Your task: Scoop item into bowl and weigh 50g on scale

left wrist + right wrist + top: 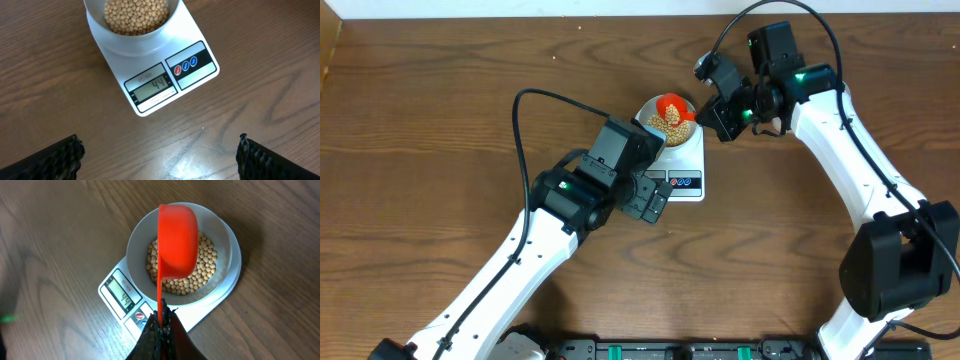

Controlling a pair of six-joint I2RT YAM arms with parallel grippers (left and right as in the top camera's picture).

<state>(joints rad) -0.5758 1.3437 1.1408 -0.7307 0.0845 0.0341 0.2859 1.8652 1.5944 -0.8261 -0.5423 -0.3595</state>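
The left gripper (pixel 159 150) is closest to view, hanging well above the wooden counter (pixel 440 100). Its two black fingers (pixel 60 156) stand wide apart with nothing between them, one at each lower corner of the left wrist view. Just beyond them lies the scale (pixel 120 67), flat and white, set at a slant on the counter. Its small grey display (pixel 154 86) faces this gripper and reads 44. Beside the display is a row of round red and blue buttons (pixel 185 64).

On the far half of the scale sits the bowl (pixel 220 235), round and pale, about as wide as the scale. The beans (pixel 135 15) lie in it as a heap of small tan-yellow balls covering its bottom.

To the right, the right gripper (pixel 161 325) reaches in from the far right side of the counter. Its jaws are pressed together on the thin handle of an orange-red scoop (pixel 177 240). The scoop hangs over the bowl, turned on its side above the beans, its rounded back facing the right wrist camera.
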